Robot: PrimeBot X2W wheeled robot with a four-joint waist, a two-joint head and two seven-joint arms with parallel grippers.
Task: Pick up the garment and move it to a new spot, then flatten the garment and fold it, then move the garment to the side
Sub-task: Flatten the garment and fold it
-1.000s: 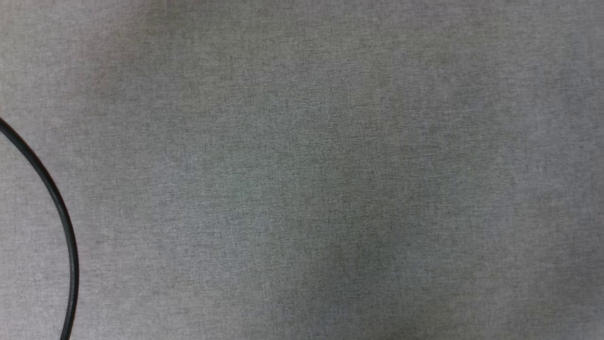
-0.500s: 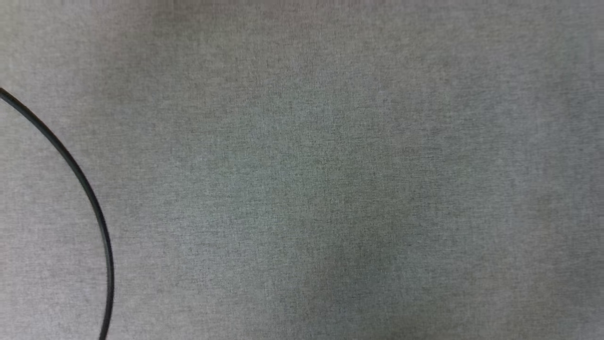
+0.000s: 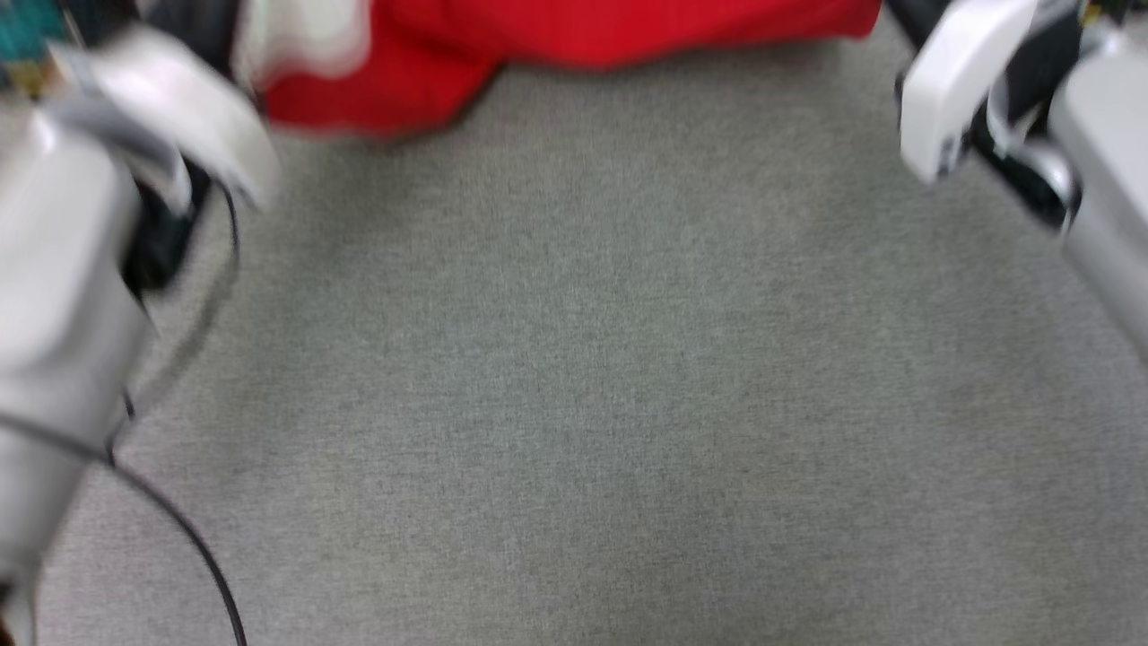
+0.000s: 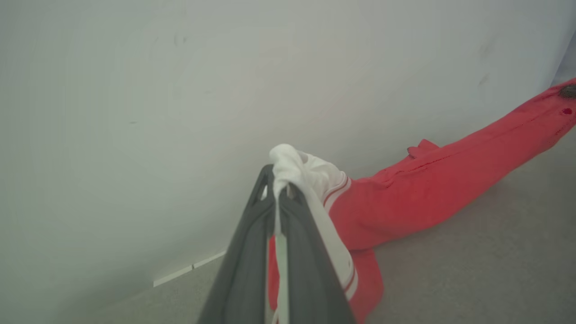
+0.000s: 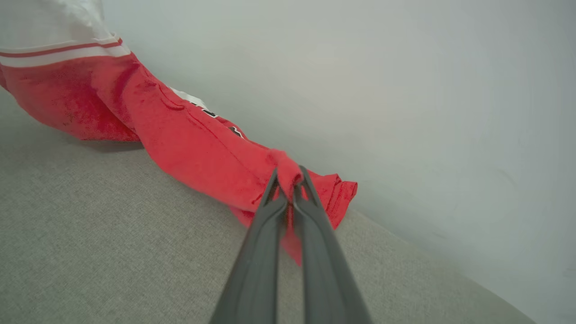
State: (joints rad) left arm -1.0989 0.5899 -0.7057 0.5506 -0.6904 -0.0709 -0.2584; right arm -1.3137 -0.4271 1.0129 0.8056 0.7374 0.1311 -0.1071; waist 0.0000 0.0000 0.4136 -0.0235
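**Position.** The garment (image 3: 574, 36) hangs along the far edge of the bench (image 3: 583, 377), close to the wall (image 4: 135, 112). It is drawn out in a long, rumpled band between the two grippers. Both ends are held well above the bench as the arms lower it.

**Left gripper** (image 4: 275, 182). The fingers are pressed together, pinching a fold of the white sleeve (image 4: 321, 175) just above the striped trim.

**Right gripper** (image 5: 288, 180). The fingers are pressed together, pinching a small bunch of red cloth beside the hem (image 5: 339, 193).

**Handling properties (judged).**
- Weight: light, so a two-finger pinch should carry it.
- Stiffness: none. The cloth sags wherever it is unsupported and will not keep a shape.
- Surface: matte, slightly napped knit that is unlikely to slip from shut fingers.
- Fragility: low, though a hard pull apart may stretch the trim or draw a thin pinch out of the fingers.

**Where to take hold (judged).**
- For carrying, the present holds at opposite ends are adequate.
- For flattening, holds on true corners serve better, such as the two hem corners or the two shoulders, with both layers taken together.
- Avoid mid-panel bunches, because they leave creases and hide the outline.
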